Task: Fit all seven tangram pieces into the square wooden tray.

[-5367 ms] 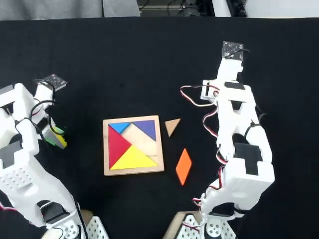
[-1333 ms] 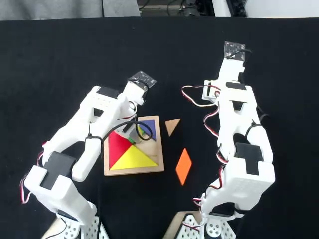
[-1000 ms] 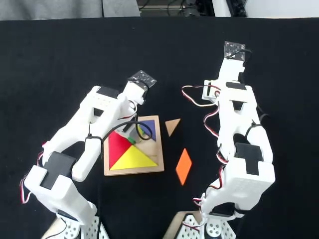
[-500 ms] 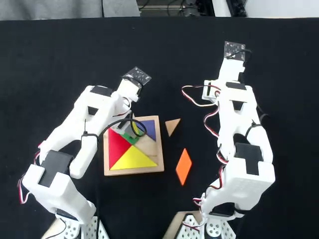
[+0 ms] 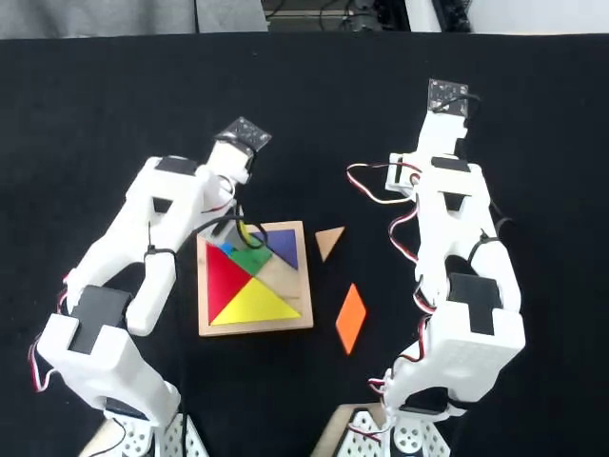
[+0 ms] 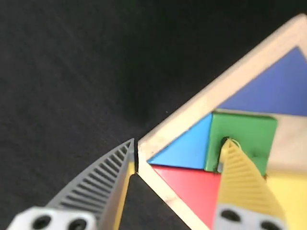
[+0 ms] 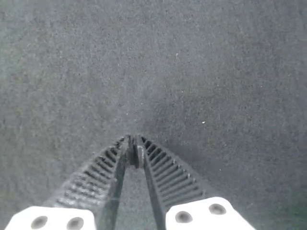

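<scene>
The left gripper [image 6: 181,143] stood apart at a corner of the wooden tray [image 5: 254,326], with one finger on the green square [image 5: 252,258] inside it. The orange piece [image 5: 350,318] and the tan triangle [image 5: 329,240] lay just beside the tray. The right gripper [image 7: 133,143] was pinched together.

A: Table surface?
B: Black cloth table cover [image 5: 143,95], matt, fine nap.
A: Tray, parts?
B: Square pale wooden tray [image 5: 255,327], bare grain. Green square piece [image 6: 247,129] smooth, satin paint. White arm shells [image 5: 457,286] plastic, slightly glossy.

Robot lab: black-draped table [image 5: 314,114], cables [image 5: 328,13] behind
</scene>
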